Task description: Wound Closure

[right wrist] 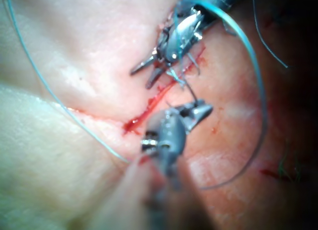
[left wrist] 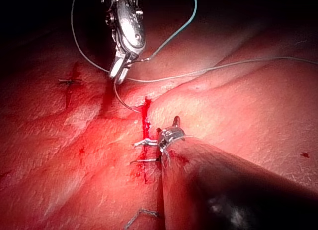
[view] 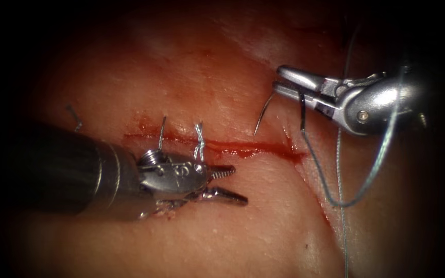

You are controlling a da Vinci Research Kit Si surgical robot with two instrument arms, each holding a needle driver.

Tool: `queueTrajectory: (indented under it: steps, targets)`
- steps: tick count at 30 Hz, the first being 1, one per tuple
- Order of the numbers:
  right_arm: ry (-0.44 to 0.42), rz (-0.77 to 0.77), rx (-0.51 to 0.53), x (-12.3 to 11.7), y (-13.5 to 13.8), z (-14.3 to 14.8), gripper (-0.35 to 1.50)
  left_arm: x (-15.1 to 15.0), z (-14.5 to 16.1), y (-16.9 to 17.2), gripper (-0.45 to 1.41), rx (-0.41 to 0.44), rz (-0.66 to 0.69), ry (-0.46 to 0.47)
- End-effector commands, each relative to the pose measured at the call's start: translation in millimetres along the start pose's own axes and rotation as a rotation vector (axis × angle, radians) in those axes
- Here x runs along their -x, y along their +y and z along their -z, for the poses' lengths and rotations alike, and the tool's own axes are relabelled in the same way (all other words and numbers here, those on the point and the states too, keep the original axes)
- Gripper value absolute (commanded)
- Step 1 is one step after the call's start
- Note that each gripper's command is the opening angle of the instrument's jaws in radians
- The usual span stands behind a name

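Looking down through the endoscope view, I see the right tool [view: 283, 82] far and to the right of the cut [view: 217, 146], its jaws clamped on the needle [view: 264, 110]. The grip sits near the needle's blunt end; the rest of the curve hangs free down toward the tissue [view: 207, 72], the point just above the cut's far edge and not in the flesh as far as I can make out. Thread [view: 336, 170] drops from the jaws and loops across the right side of the tissue, running off the near edge of the picture. My left tool [view: 227, 183] lies on the near side of the cut, jaws spread and holding nothing. Two stitches [view: 199, 139] cross the cut just beside it. Between the two tools the right end of the cut is bare, with red fluid [view: 248, 150] pooled along it. A cut thread end [view: 74, 117] sits far left. The edges of the picture fall into dark.

From the left wrist view, the left tool's jaws show past the end of its shaft, spread apart. The right tool [left wrist: 119, 73] holds the needle [left wrist: 121, 101], which arcs to the end of the cut [left wrist: 144, 135].

From the right wrist view, the right tool [right wrist: 201, 111] is blurred and close; the needle is hard to pick out. The left tool [right wrist: 146, 73] shows its jaws apart beside the cut [right wrist: 154, 103], and the thread [right wrist: 261, 91] sweeps round in a wide loop.
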Motion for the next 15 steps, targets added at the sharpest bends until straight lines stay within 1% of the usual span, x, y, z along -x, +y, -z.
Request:
queueTrajectory:
  steps: [1, 8, 15]
  targets:
    - [0.001, 0.008, 0.004, 0.6, -0.3, -1.3, -0.35, 0.0, -0.7, 0.1, 0.19, 0.001, 0.001, 0.002]
    - [-0.009, 0.060, 0.014, 1.8, -1.0, -2.8, -0.35, -0.1, -0.2, 0.8, 0.20, 0.004, 0.005, 0.001]
    - [-0.015, 0.096, 0.008, 2.5, -1.4, -3.0, -0.35, -0.3, 0.2, 0.8, 0.22, 0.008, 0.007, 0.000]
